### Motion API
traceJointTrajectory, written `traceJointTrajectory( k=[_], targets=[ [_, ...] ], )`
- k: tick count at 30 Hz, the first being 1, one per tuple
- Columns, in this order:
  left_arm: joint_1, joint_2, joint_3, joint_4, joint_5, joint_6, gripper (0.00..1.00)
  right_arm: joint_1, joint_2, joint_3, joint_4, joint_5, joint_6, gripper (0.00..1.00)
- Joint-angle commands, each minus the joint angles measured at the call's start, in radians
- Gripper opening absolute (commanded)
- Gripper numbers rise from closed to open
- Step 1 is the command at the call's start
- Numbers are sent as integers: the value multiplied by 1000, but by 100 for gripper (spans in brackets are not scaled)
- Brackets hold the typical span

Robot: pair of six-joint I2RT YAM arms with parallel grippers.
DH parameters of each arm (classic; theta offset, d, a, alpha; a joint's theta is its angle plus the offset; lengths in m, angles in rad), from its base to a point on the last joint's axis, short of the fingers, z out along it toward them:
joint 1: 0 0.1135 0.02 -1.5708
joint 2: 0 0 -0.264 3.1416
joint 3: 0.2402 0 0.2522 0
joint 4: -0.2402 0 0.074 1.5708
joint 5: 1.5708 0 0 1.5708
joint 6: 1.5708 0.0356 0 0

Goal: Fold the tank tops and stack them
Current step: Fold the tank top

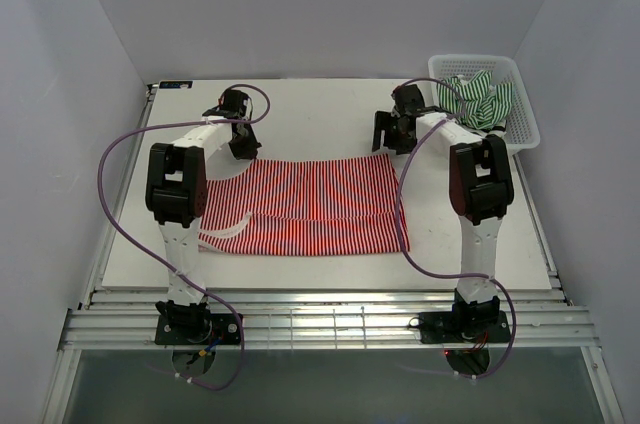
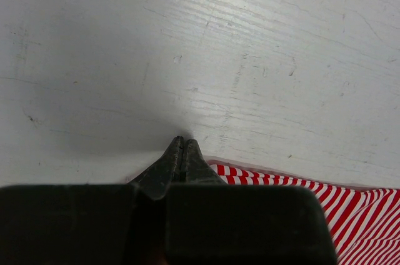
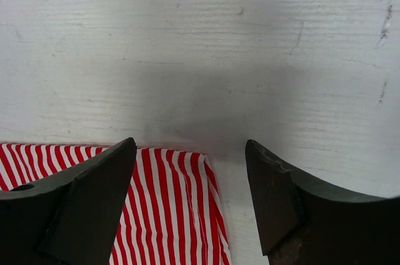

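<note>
The red-and-white tank top [image 1: 310, 209] lies spread flat in the middle of the table. My left gripper [image 1: 243, 147] is down at its far left corner. In the left wrist view this gripper [image 2: 182, 140] is shut, its tips touch the table, and the striped hem [image 2: 362, 215] runs in under the fingers. My right gripper [image 1: 390, 139] is at the far right corner. It stands open [image 3: 190, 143], its jaws either side of the cloth's corner [image 3: 169, 202], nothing pinched. A green-and-white tank top [image 1: 480, 99] lies crumpled in the basket.
A white lattice basket [image 1: 522, 134] stands at the far right corner of the white table [image 1: 320, 109]. Purple cables loop from both arms over the board. Grey walls close in on the left, right and back.
</note>
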Motion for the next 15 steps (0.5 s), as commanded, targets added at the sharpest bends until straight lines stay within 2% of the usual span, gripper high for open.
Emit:
traceJointTrajectory(
  k=[1,2,5,10,12,15],
  targets=[
    [5,-29,5,23,12,5,0,-4,-2,1,3,50,35,75],
    [5,-29,3,22,10,4,0,-6,-2,-4,3,50,38,65],
    [7,-27,5,23,13,1,0,-4,-9,-27,3,50,46,52],
    [5,-24,6,23,20,1,0,-4,-16,-44,4,45,46,48],
    [5,-24,8,23,21,1,0,-4,-14,-44,4,39,46,41],
    [5,-24,8,23,20,1,0,-4,-14,-47,4,31,44,20]
  ],
)
